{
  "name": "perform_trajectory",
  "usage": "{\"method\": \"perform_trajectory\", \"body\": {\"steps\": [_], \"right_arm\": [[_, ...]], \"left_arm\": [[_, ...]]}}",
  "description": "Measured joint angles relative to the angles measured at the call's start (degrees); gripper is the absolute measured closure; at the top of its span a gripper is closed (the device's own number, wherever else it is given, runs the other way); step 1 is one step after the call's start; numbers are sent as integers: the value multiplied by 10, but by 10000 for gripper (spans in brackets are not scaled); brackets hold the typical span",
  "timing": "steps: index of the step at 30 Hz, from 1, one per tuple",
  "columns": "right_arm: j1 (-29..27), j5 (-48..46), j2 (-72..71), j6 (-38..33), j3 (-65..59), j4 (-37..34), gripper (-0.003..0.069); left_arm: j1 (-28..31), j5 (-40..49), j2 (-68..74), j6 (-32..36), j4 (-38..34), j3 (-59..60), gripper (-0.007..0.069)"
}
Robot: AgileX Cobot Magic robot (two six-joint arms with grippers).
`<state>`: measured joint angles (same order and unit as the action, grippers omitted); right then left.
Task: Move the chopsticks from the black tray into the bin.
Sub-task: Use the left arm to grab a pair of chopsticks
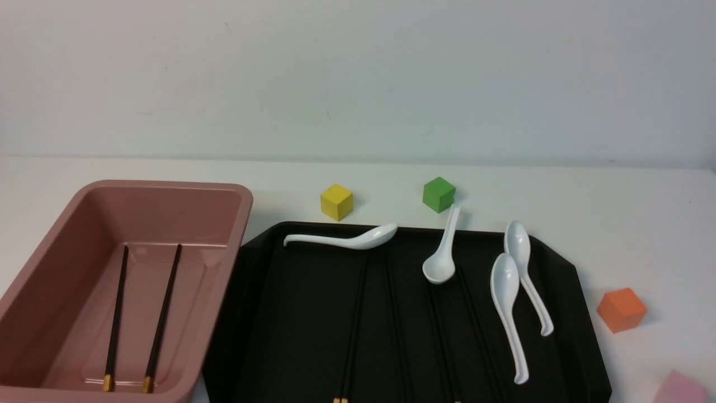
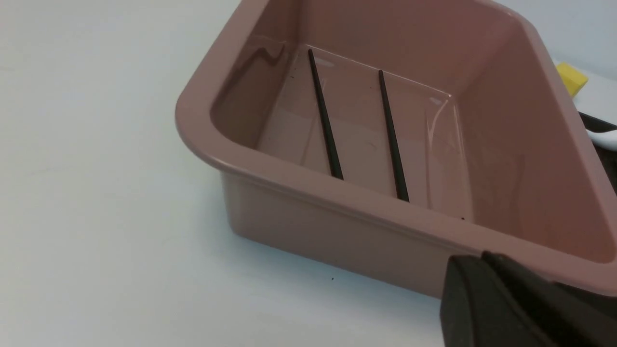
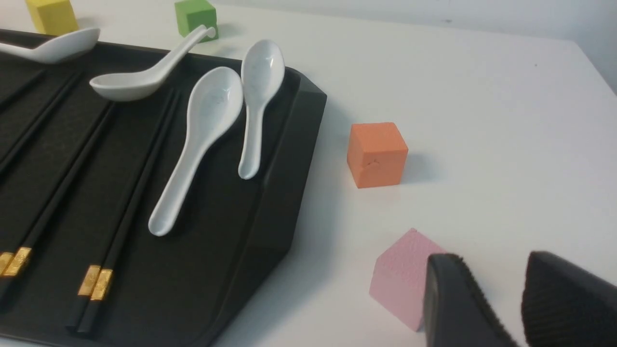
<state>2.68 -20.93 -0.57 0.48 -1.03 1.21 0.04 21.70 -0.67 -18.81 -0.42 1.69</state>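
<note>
**Front view.** The bin (image 1: 168, 184) stands on the table at my left. Two chopsticks (image 1: 162, 319) lie side by side on its floor, gold bands toward the camera. The black tray (image 1: 291, 313) sits just beside the bin on its right. The other chopsticks (image 1: 352, 336) lie on the tray lengthwise, faint against the dark floor. Four white spoons (image 1: 506, 302) rest on the tray's far and right parts. A yellow cube (image 1: 336, 202) and a green cube (image 1: 438, 194) stand behind the tray. An orange cube (image 1: 621, 309) and a pink block (image 1: 679, 389) stand to its right. I see neither arm here.

**Left wrist view.** I look down into the bin (image 2: 337, 190) from outside a near corner, with both sticks (image 2: 325, 115) on its floor. Only a dark part of the left gripper (image 2: 482, 289) shows, so I cannot tell whether its fingers are apart or together.

**Right wrist view.** The right gripper (image 3: 494, 258) hangs over the bare table beside the tray (image 3: 202, 279). Its fingers (image 3: 458, 303) are spread with nothing between them. The pink block (image 3: 400, 274) is partly hidden behind one finger. On the tray, the chopsticks (image 3: 126, 212) lie in pairs, gold bands nearest the camera.
</note>
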Motion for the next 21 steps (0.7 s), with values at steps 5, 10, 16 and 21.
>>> {"method": "perform_trajectory", "body": {"steps": [5,10,16,21], "right_arm": [[0,0,0,0,0,0,419],[0,0,0,0,0,0,419],[0,0,0,0,0,0,419],[0,0,0,0,0,0,419]], "left_arm": [[0,-9,0,-56,-88,0,598],[0,-13,0,-199,-318,0,594],[0,-62,0,-250,-477,-1,591],[0,-24,26,-158,-472,-106,609]]}}
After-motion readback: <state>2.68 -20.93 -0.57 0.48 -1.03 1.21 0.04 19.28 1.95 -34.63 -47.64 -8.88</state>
